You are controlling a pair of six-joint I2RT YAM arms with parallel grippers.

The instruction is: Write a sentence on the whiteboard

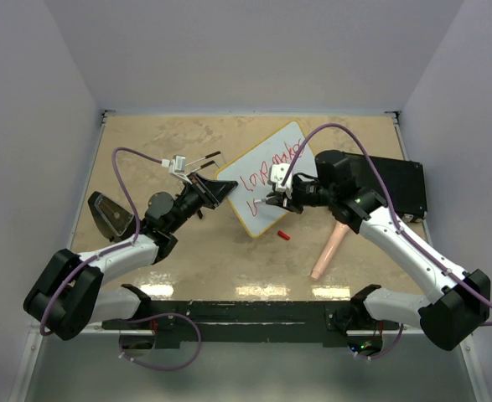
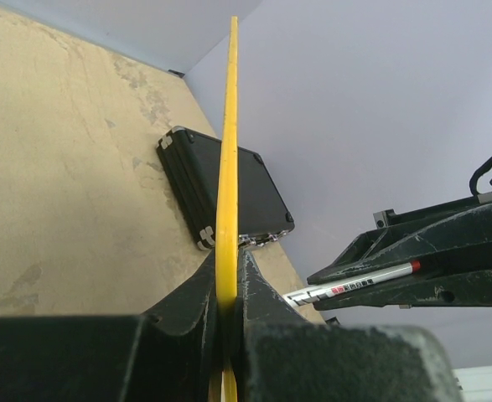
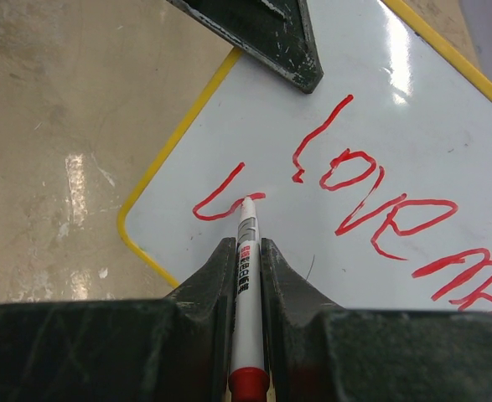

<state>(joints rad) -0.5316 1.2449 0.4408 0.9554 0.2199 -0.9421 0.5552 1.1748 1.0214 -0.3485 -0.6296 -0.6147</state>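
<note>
The whiteboard (image 1: 254, 219) is held tilted in the air over the middle of the table, and its thin yellow rim (image 2: 227, 167) shows edge-on in the left wrist view. My left gripper (image 1: 219, 189) (image 2: 227, 306) is shut on the board's left edge. My right gripper (image 1: 272, 199) (image 3: 247, 251) is shut on a white marker (image 3: 247, 276) with a red end. The marker's tip touches the board at a fresh red stroke (image 3: 216, 205) that starts the lower line. The sentence (image 3: 354, 180) (image 1: 266, 167) reads "Love m..." in red above it. That marker (image 2: 354, 287) also shows in the left wrist view.
A black case (image 1: 392, 184) (image 2: 258, 197) lies at the right behind the board. A small red cap (image 1: 284, 235) and a pinkish cylinder (image 1: 329, 249) lie in front of the board. A dark flat object (image 1: 110, 216) sits at the left. Pale walls enclose the table.
</note>
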